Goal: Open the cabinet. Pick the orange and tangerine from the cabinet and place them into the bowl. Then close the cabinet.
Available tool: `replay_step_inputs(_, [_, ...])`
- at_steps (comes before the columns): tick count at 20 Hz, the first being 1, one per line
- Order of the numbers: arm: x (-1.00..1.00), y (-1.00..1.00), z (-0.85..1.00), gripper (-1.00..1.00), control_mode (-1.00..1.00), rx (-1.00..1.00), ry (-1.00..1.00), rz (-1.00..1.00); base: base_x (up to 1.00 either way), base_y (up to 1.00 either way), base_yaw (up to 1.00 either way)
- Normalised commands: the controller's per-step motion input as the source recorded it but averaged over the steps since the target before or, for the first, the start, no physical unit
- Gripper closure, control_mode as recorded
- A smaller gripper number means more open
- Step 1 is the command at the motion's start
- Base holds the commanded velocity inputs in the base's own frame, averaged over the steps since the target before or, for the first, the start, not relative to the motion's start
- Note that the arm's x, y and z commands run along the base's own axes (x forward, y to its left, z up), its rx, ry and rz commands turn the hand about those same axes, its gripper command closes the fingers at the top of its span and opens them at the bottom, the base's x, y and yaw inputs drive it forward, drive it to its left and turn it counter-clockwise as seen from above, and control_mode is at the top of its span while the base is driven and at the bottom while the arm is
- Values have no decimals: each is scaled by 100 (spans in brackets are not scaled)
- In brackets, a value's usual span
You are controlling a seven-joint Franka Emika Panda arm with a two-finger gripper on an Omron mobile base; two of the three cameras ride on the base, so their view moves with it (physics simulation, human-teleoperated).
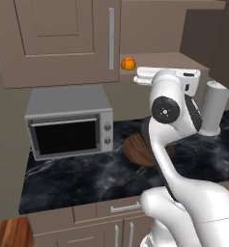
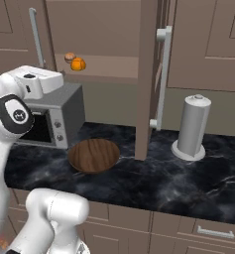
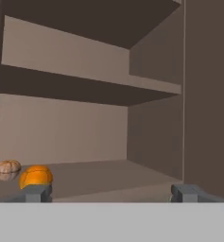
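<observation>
The cabinet [image 1: 63,38] has its left door shut and its right door [image 2: 147,74] swung open, edge-on in the right base view. On its lowest shelf, near the left side, lie two round fruits: a bright orange one [image 3: 36,176] [image 2: 78,64] [image 1: 128,63] and a paler, ribbed tan one [image 3: 7,169] [image 2: 69,57] behind it. Which is the orange and which the tangerine I cannot tell. My gripper [image 3: 111,193] [image 1: 139,78] is open and empty, level with that shelf and just outside the opening, to the right of the fruits. The dark wooden bowl [image 2: 94,155] [image 1: 135,149] sits empty on the counter below.
A grey microwave [image 1: 70,123] stands on the black marble counter [image 2: 153,183] left of the bowl. A grey upright cylinder [image 2: 193,126] stands to the right, past the open door's long silver handle [image 2: 161,74]. Upper shelves inside the cabinet are bare.
</observation>
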Motion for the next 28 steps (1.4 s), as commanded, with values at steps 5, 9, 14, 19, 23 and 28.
replay_step_inputs(5, [0, 38, 15, -100, -100, 0, 0, 6, 0, 0, 0])
replay_step_inputs(9, [0, 34, 19, -100, -100, 0, 1, 5, 0, 0, 0])
replay_step_inputs(14, [0, 33, 16, -100, -100, 0, 1, 6, 0, 0, 0])
replay_step_inputs(19, [1, 35, 5, -100, -100, 0, 3, 5, 0, 0, 0])
replay_step_inputs(23, [2, 35, 3, -100, -100, 0, 2, 4, 0, 0, 0])
replay_step_inputs(28, [10, 30, 4, -100, -100, 0, 5, 6, 0, 0, 0])
